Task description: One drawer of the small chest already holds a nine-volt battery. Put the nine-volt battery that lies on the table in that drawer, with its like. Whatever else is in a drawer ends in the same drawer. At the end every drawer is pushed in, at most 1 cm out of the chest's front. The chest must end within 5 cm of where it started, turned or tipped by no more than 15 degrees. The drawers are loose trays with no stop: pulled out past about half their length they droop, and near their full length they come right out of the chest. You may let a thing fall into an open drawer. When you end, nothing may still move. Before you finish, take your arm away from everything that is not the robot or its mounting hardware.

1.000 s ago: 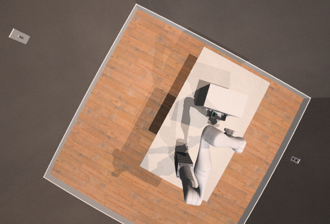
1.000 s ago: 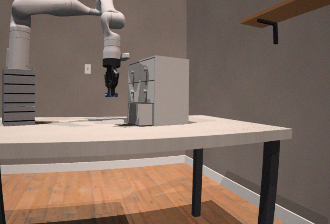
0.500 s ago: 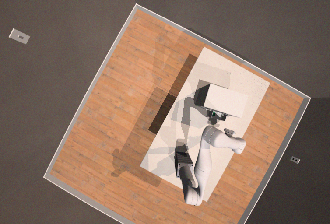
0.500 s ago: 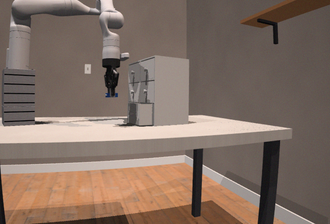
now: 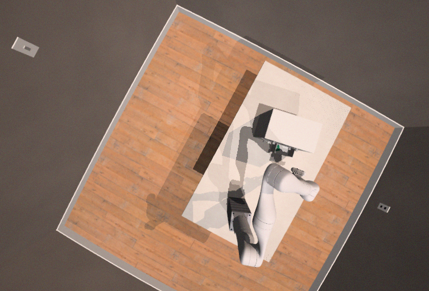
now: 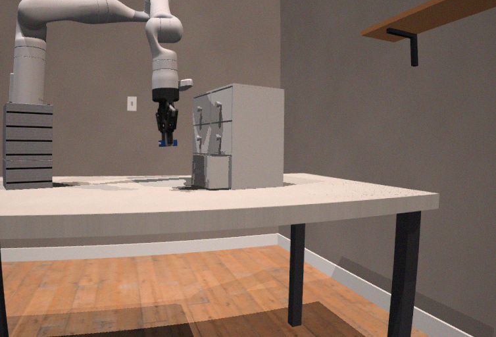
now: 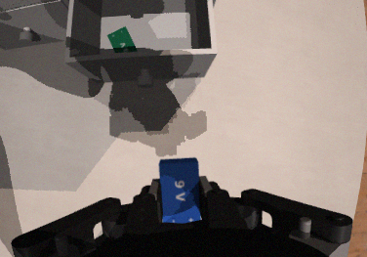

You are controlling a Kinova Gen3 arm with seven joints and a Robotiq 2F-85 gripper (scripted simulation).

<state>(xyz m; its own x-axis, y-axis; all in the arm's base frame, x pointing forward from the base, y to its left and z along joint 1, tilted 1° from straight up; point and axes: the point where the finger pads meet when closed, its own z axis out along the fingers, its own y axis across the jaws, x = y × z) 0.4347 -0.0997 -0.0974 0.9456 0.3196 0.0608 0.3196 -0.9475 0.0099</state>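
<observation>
I hold the blue battery [image 6: 162,143] [image 7: 180,189] clamped in the pincer [image 6: 168,143] [image 7: 180,190], above the bench [image 5: 221,183] [image 6: 224,205] [image 7: 278,104], short of the open drawer [image 5: 290,154] [image 6: 218,171] [image 7: 142,64]. The drawer likely stays open to receive it beside the green battery [image 5: 277,148] [image 7: 122,39], its like.

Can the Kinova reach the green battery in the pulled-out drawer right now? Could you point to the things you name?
Probably not: the claw [image 6: 168,144] [image 7: 180,190] is full with the blue battery [image 6: 162,143] [image 7: 180,189], though the drawer [image 6: 219,172] [image 7: 142,57] looks open above.
</observation>
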